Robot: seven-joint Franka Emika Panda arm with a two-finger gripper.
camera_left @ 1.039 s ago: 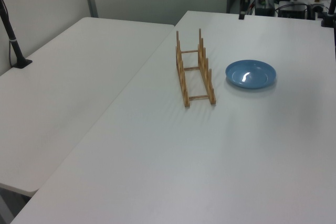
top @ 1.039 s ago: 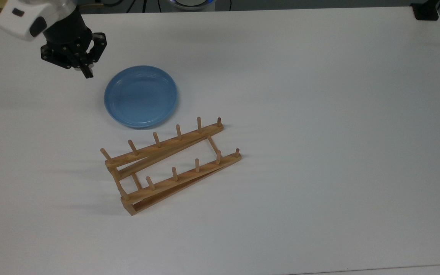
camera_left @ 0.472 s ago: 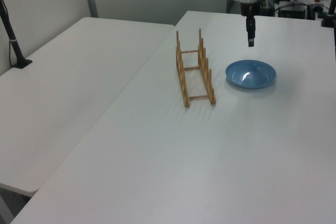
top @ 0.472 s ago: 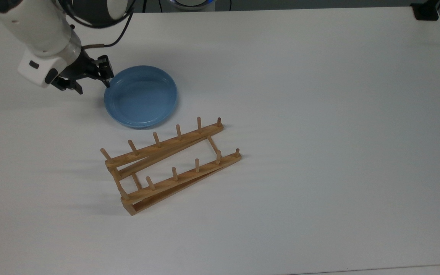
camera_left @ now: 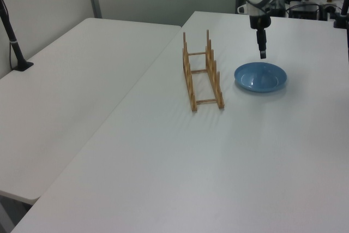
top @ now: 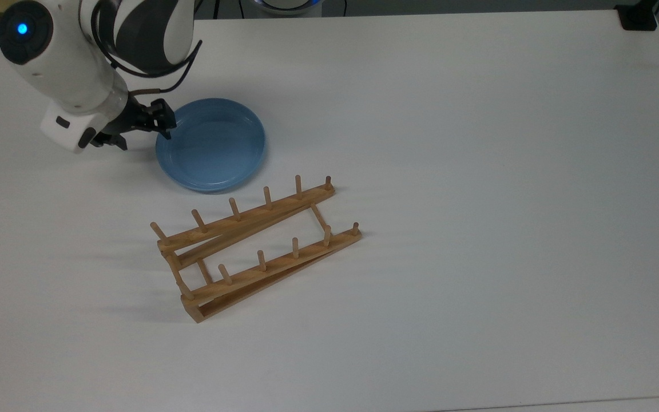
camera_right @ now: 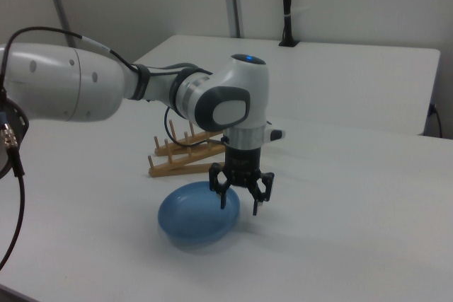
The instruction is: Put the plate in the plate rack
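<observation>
White tabletop (top: 478, 143) w/ light-blue plate (top: 210, 144) lying flat, just beside the wooden plate rack (top: 255, 249) (rack stands apart, unloaded). Gripper (camera_right: 241, 203) hangs over the plate's rim at the top view's left, fingers (camera_right: 224, 199) spread, holding nothing.

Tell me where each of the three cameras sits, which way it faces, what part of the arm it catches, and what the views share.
Top view: high above, looking down on the white table; the arm enters at the top view's upper left, gripper at the plate rim.
Left view: raised, off the plate rack's end, looking along its rails; arm at the far side, gripper above the plate.
Right view: raised, opposite side, plate nearest, rack behind; open fingers straddle the rim.
Shared: plate, rack, gripper in all three.
</observation>
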